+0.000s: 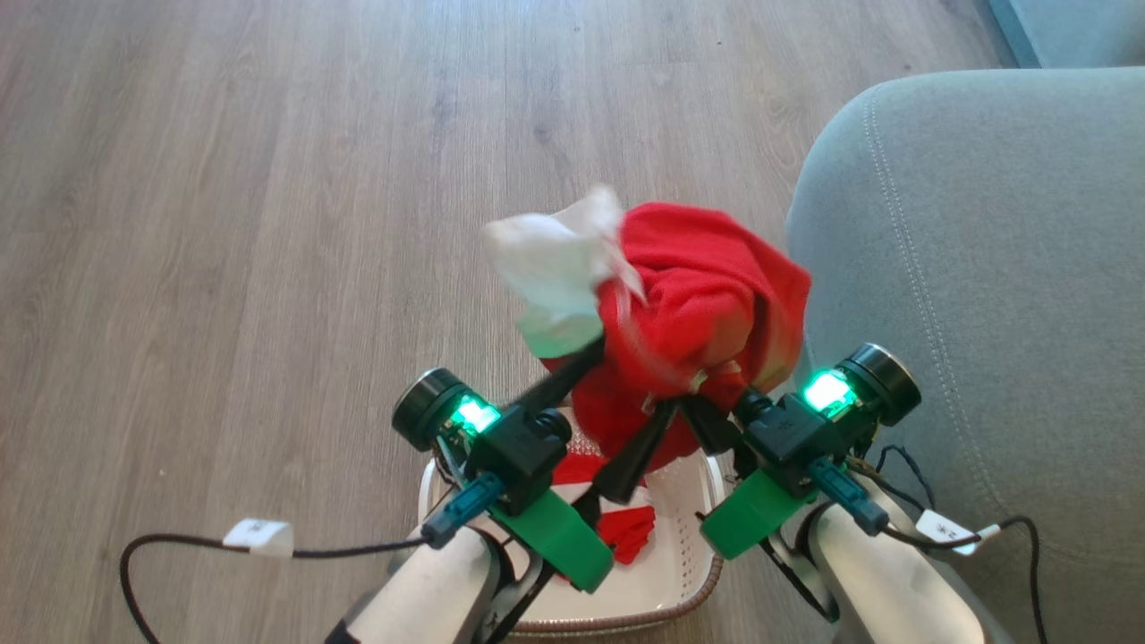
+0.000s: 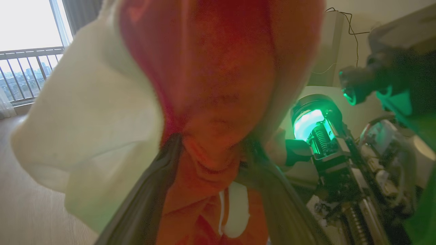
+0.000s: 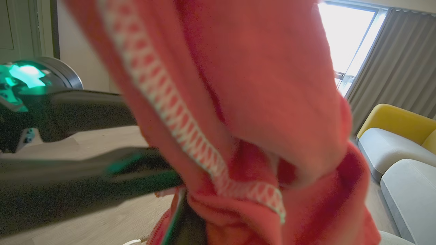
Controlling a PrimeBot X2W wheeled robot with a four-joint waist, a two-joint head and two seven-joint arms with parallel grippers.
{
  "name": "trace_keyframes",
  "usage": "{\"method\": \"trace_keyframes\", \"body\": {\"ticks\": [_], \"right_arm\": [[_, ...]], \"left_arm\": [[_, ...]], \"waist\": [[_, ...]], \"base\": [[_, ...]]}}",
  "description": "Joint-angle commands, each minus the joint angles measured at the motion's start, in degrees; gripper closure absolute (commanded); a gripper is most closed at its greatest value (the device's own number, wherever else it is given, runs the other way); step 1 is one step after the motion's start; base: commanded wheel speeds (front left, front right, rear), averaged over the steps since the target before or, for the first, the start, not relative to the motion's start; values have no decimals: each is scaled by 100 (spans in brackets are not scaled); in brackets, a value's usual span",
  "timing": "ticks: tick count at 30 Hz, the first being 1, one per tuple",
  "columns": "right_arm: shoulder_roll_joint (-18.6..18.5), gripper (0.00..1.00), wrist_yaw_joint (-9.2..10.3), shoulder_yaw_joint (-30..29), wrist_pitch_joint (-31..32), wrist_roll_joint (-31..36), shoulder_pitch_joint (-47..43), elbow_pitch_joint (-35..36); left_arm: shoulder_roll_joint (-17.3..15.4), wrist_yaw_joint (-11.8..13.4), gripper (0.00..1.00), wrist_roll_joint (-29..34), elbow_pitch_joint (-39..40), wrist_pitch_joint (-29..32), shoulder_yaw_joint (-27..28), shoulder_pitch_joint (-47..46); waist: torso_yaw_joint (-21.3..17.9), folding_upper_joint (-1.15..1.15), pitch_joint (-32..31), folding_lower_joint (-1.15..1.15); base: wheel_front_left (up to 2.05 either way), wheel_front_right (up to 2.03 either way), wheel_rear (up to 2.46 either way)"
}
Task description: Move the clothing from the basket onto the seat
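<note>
Above the cream-white perforated plastic basket (image 1: 693,510), at the near edge of the grey wood-plank floor (image 1: 268,179): lift step. One soft red fabric garment (image 1: 707,286) with a white band (image 1: 555,268) is up clear of the basket, bunched between the two arms. Judging by the grips, it looks like a hand-over toward the seat side.

Left gripper (image 1: 631,376): fingers (image 2: 146,200) splayed well apart, cloth draped between them but not pinched. No real hold. Left forearm enters from lower left, fingers angled up and right into the bundle.

Garment: hangs in a lump, white band flopped to its left, red bulk to the right. It is near the seat's left edge, not on top of it. A second red garment (image 1: 626,532) lies in the bottom of the basket, untouched.

Right gripper (image 1: 702,402): fingers together, buried in the lower right of the red cloth. Reads as clamped on the garment and carrying it. The right wrist view is blurred and fabric wraps the fingers, so the pinch itself is partly hidden. Right forearm enters from lower right, fingers angled up and left.

Large grey fabric-upholstered seat (image 1: 984,313) with pale stitching: right of everything.

Next move, my call: left gripper backs out clear of the cloth, right arm swings right and up over the seat's rounded left edge, then lets go. Risk: the loose white band snags a left finger or trails into the basket.
</note>
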State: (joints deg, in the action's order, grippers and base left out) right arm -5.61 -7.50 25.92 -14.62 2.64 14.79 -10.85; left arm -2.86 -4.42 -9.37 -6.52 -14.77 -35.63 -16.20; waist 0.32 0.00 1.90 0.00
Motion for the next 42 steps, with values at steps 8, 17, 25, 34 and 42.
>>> {"method": "trace_keyframes", "body": {"ticks": [8, 17, 25, 34, 42], "right_arm": [[184, 100, 1, -303, -38, 193, 70, 503], [138, 100, 1, -850, -38, 303, -127, 674], [148, 100, 1, -1414, -38, 265, -429, 750], [205, 100, 1, -1984, -38, 205, -665, 705], [251, 100, 1, -2596, -38, 148, -815, 753]], "left_arm": [[-2, -44, 0, -14, 108, -23, 266, -53], [-2, -125, 0, 303, -136, -23, 376, 142], [-30, -206, 0, 473, -435, -23, 467, 384], [-140, -265, 0, 532, -684, -23, 555, 569], [-218, -296, 0, 545, -739, -23, 441, 592]], "waist": [[-76, 0, -5, 0], [-132, 0, -42, 0], [-200, 0, -56, 0], [-296, 0, 63, 0], [-303, 0, 160, 0]], "base": [[0, 0, 0], [0, 0, 0], [0, 0, 0], [0, 0, 0], [0, 0, 0]]}}
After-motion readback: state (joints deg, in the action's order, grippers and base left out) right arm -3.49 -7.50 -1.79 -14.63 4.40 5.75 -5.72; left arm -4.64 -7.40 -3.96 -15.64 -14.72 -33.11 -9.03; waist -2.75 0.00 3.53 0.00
